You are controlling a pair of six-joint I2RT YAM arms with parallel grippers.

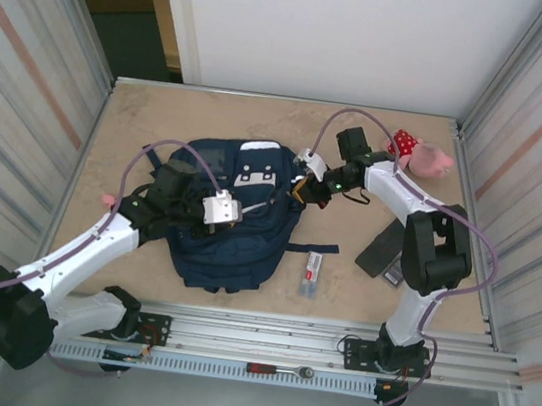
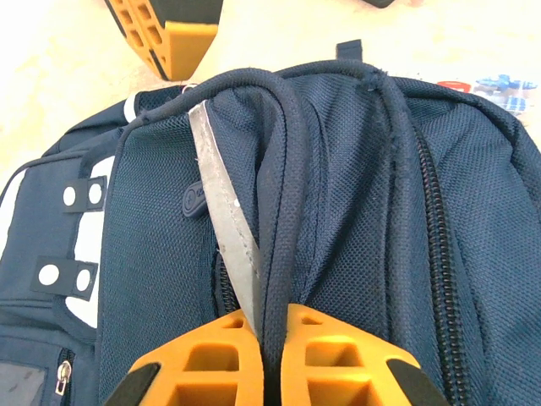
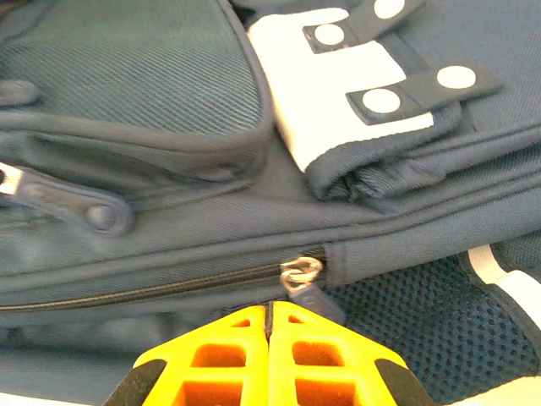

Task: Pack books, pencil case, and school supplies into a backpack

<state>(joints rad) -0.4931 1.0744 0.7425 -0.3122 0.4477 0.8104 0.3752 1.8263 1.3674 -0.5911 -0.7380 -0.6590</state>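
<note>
my left gripper (image 2: 270, 342) is pressed together on the backpack (image 1: 235, 243). it pinches a dark piped edge (image 2: 283, 211) of the fabric along with a pale reflective stripe (image 2: 221, 228) that rises from between my orange fingers. from overhead it sits on the bag's upper face, left of centre, with navy cloth on every side of it.

my right gripper (image 3: 269, 334) is at the bag's far right side, its fingers flat against each other with no gap. the zipper slider (image 3: 300, 272) sits just above my tips, and the zipper line (image 3: 144, 292) runs off to the left from it. the dark pull tab (image 3: 317, 300) touches the right finger's tip and dips behind it. i cannot tell whether it is caught between the pads. a white patch (image 3: 338, 93) with snap tabs lies further up the bag from there.

the white pack (image 1: 312, 272) with red and blue marks lies on the table (image 1: 152, 116) just right of the bag's near corner, well apart from both grippers. a dark strap (image 1: 313, 246) trails out just behind it. a dark flat shape (image 1: 381, 249) lies beside my right arm's upright link and is partly hidden by it. i cannot tell which item it is. the pink plush toy (image 1: 426, 161) sits in the far right corner, near my right forearm.

bare tabletop opens to the left of the bag and behind it. ribbed metal walls (image 1: 26, 78) close in on the left and right, and the left side is the tighter one.
</note>
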